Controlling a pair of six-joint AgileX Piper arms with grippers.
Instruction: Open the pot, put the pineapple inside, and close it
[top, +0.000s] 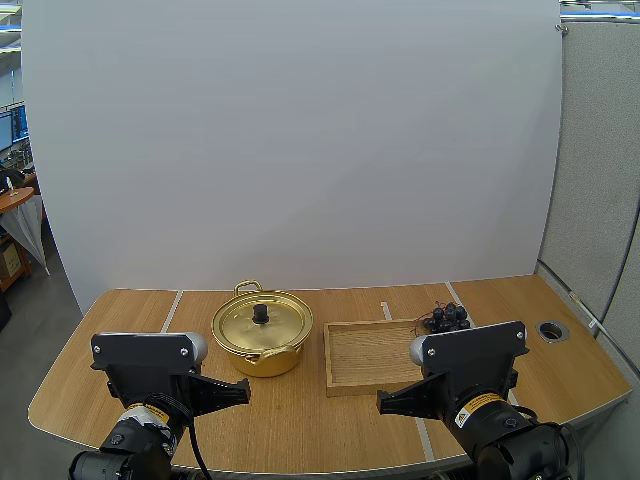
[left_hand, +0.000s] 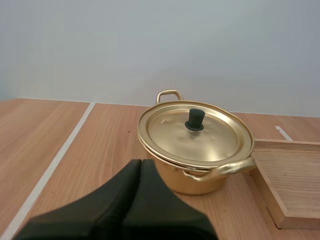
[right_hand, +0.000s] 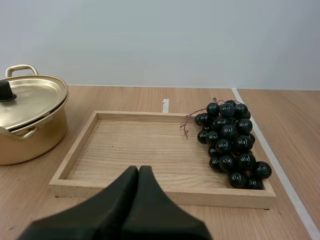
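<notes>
Facing the pot (left_hand: 196, 150), my left gripper (left_hand: 141, 163) is closed, empty, and nearer its lid knob (left_hand: 194, 119). My right gripper (right_hand: 138, 169), closed too, faces the grapes (right_hand: 230, 145).

Gold pot (left_hand: 195, 182) with black knob (left_hand: 194, 120), dark grapes (right_hand: 230, 145), pale wooden tray (right_hand: 135, 150).

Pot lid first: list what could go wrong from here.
1. The lid has a small knob; the shut left gripper must open and centre on it, or it may slip off.
2. The fruit is grapes in the wooden tray, not a pineapple; lifted, the bunch might sag and catch the tray's rim.
</notes>
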